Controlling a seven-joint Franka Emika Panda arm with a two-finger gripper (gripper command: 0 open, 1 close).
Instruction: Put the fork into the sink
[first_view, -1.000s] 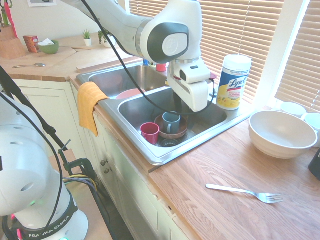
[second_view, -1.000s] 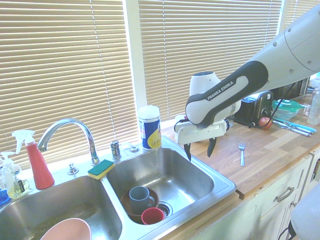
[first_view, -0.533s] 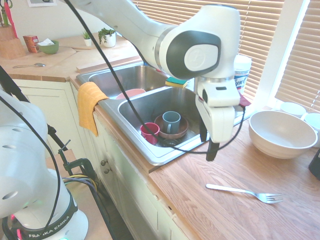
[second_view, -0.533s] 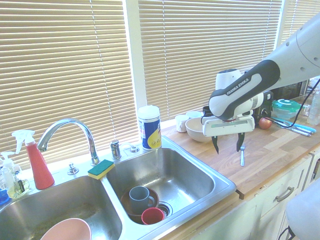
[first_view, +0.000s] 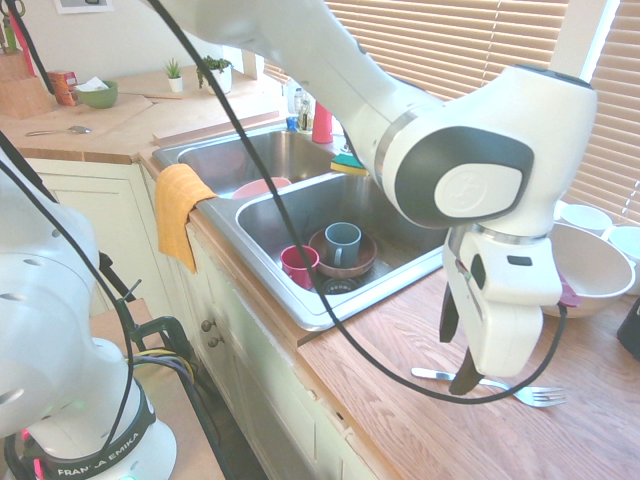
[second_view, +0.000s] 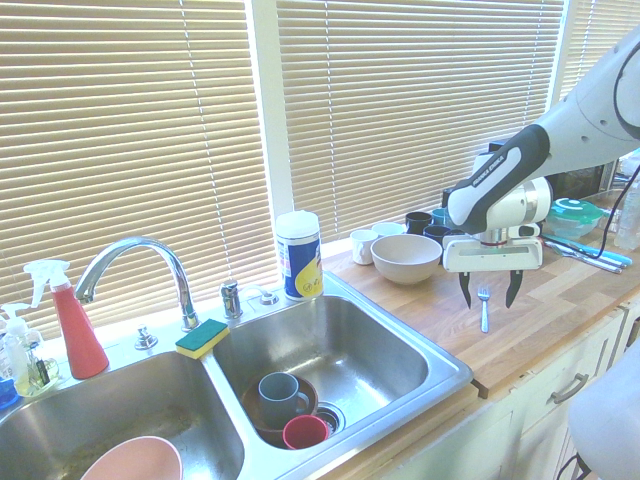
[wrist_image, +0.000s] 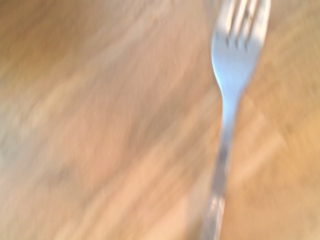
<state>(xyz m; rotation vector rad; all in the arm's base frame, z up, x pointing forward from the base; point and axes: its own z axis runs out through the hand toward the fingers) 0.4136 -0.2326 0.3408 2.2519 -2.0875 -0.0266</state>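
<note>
The silver fork (first_view: 536, 396) lies flat on the wooden counter, beside the sink (first_view: 290, 300). In the second exterior view the fork (second_view: 484, 312) points its tines toward the window, and the sink (second_view: 440, 385) is to its left. My gripper (first_view: 452, 366) hangs well above the fork's handle, fingers open and pointing down. Seen from the other side, the gripper (second_view: 488, 300) is high over the fork without touching it. The wrist view shows the fork (wrist_image: 232, 75) blurred on the wood grain.
A beige bowl (second_view: 406, 257) and several mugs stand behind the fork near the window. The near basin holds a grey mug (first_view: 342, 243) on a brown dish and a red cup (first_view: 299, 264). A wipes canister (second_view: 298, 255) stands on the sink's back rim.
The arm has swung from over the sink basin across to the counter and is now high over the fork. The fingers stayed open. The fork has not moved.
</note>
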